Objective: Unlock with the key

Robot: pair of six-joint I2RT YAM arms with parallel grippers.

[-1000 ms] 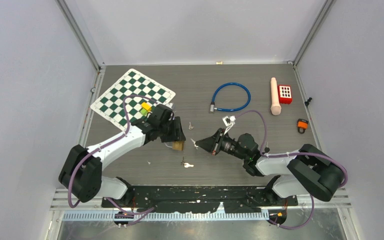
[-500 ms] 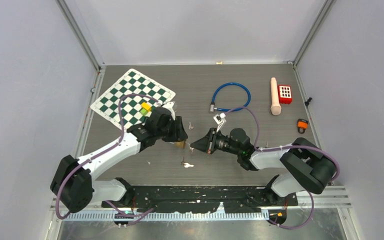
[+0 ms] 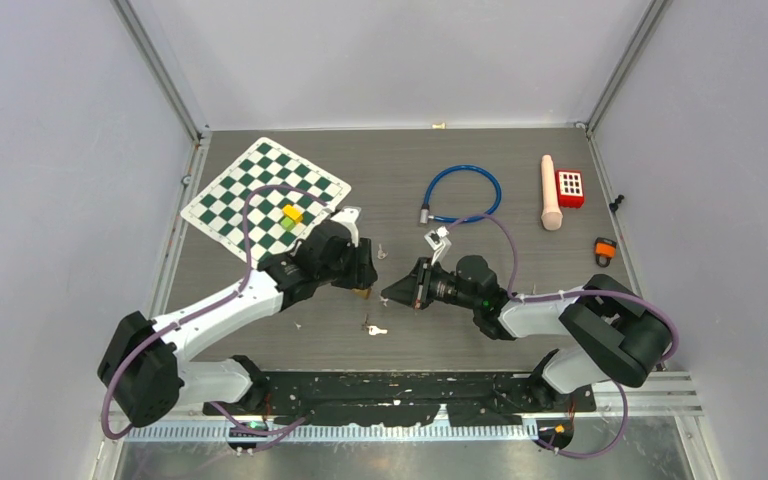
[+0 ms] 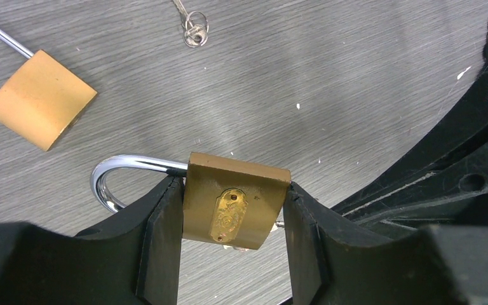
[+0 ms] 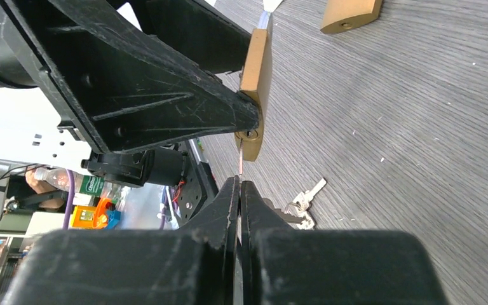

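Nearby the held padlock [image 4: 235, 200] lie a second padlock [image 4: 41, 100] and keys [image 5: 302, 204].

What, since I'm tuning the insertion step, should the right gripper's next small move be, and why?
Probably ease the right gripper forward with a slight sideways correction. Its key points at the padlock clamped in the left gripper, but the blade tip seems just short of, and slightly beside, the keyhole facing it.
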